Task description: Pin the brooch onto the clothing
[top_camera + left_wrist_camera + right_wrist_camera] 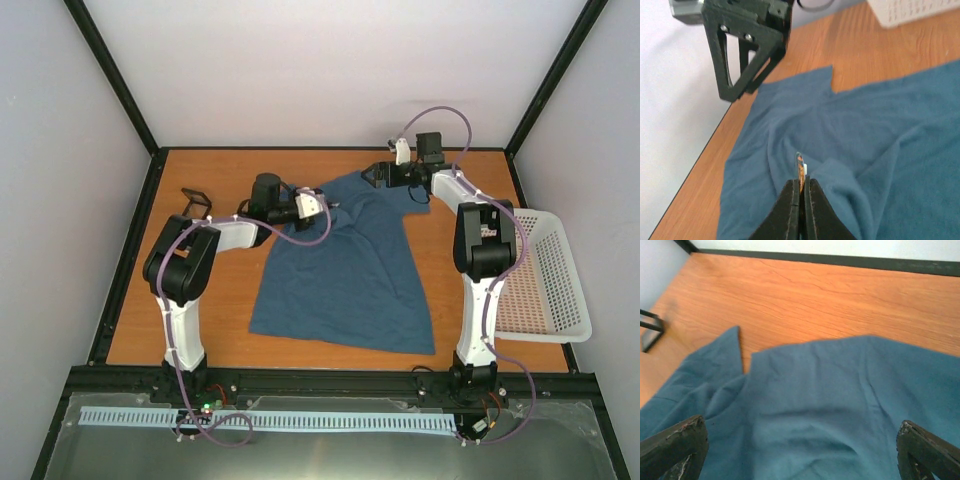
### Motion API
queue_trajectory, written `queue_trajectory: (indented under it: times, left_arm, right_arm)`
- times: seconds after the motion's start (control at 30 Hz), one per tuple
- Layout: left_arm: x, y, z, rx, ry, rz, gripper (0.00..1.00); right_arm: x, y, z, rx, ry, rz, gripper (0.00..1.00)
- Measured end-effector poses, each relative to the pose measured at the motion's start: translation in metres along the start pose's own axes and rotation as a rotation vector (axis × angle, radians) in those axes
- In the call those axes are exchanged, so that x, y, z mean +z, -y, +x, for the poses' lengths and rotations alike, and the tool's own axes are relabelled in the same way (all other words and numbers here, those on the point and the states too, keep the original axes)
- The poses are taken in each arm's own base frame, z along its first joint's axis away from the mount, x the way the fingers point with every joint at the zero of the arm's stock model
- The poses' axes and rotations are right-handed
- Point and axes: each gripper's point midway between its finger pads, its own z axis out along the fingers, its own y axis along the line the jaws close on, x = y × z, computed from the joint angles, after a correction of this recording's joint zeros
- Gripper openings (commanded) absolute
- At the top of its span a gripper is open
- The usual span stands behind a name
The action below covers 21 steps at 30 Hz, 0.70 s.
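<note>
The clothing, a dark teal T-shirt [345,265], lies rumpled on the wooden table. My left gripper [801,187] is shut on the brooch [800,166], a thin small piece seen edge-on with an orange tinge and a white bit, held just above a fold of the shirt [865,140]. In the top view the left gripper [325,205] is over the shirt's upper left part. My right gripper [370,175] hovers at the shirt's far edge. It stands wide open [802,450] with only shirt fabric [810,390] below, and its fingers [675,445] show at the lower corners.
A small black frame-like holder [196,202] stands on the table at the far left, also visible in the right wrist view [650,330]. A white mesh basket [560,300] sits at the table's right edge. Black rails border the table.
</note>
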Motion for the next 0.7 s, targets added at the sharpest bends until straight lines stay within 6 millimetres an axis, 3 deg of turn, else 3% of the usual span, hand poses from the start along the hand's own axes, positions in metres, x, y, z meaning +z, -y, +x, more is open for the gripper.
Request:
queue_trajectory:
  times: [0.03, 0.13, 0.33, 0.37, 0.4, 0.5, 0.53, 0.7]
  left_arm:
    - [0.002, 0.004, 0.004, 0.027, -0.023, -0.011, 0.07]
    - [0.004, 0.016, 0.021, 0.09, -0.103, -0.043, 0.3]
    - [0.01, 0.038, 0.034, 0.083, -0.207, -0.051, 0.6]
    - [0.009, 0.038, 0.032, 0.048, -0.209, -0.052, 0.76]
    - [0.006, 0.036, 0.027, 0.01, -0.202, -0.057, 0.86]
    - [-0.019, 0.007, 0.012, -0.137, -0.155, -0.122, 0.91]
    - [-0.035, -0.013, 0.009, -0.198, -0.14, -0.175, 0.91]
    - [-0.083, -0.101, 0.025, -0.41, -0.16, -0.412, 0.87]
  right_arm:
    - [0.0, 0.004, 0.003, 0.001, -0.01, 0.021, 1.0]
    - [-0.001, 0.017, 0.008, -0.008, -0.041, 0.109, 1.0]
    - [-0.006, 0.05, -0.005, -0.058, -0.073, 0.299, 1.0]
    - [-0.006, 0.057, -0.007, -0.066, -0.079, 0.332, 0.99]
    - [-0.005, 0.064, -0.007, -0.073, -0.089, 0.364, 0.99]
    - [-0.001, 0.084, -0.002, -0.087, -0.132, 0.441, 0.97]
    - [0.001, 0.091, 0.001, -0.088, -0.146, 0.46, 0.96]
    - [0.016, 0.12, 0.02, -0.078, -0.213, 0.53, 0.87]
